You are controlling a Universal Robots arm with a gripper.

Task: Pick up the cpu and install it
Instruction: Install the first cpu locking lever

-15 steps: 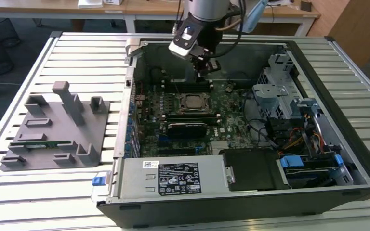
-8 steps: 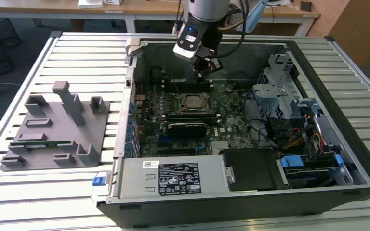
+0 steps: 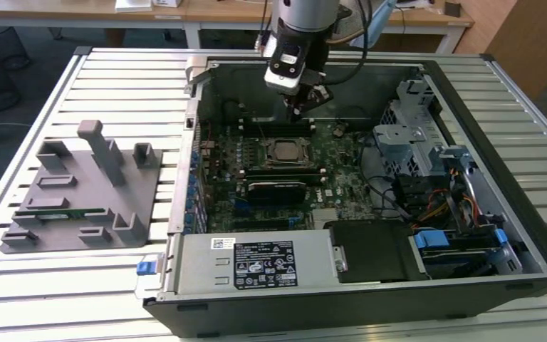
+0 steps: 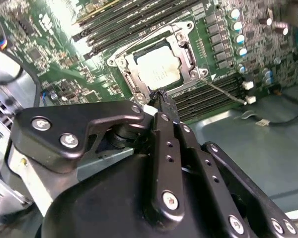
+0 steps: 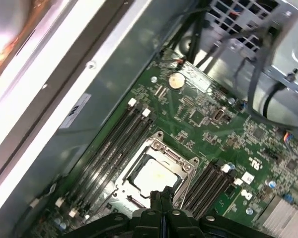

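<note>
The cpu [image 3: 283, 151] lies flat in the metal-framed socket [image 3: 266, 161] in the middle of the green motherboard, its dull silver top facing up. It also appears in both wrist views, as the cpu [image 4: 159, 69] and the cpu [image 5: 154, 176]. My gripper [image 3: 307, 100] hangs above the board, just beyond the socket toward the case's back wall. Its black fingertips [image 4: 161, 95] are pressed together with nothing between them. In the first wrist view the gripper [image 5: 161, 198] sits over the near edge of the socket.
The open computer case [image 3: 530, 214] rests on a slatted table. Black memory slots [image 3: 273, 130] flank the socket. A drive cage with cables [image 3: 426, 149] stands at the exterior view's right, a power supply [image 3: 254, 263] in front. A grey fixture [image 3: 83, 192] holding a green memory stick [image 3: 65, 212] is on the left.
</note>
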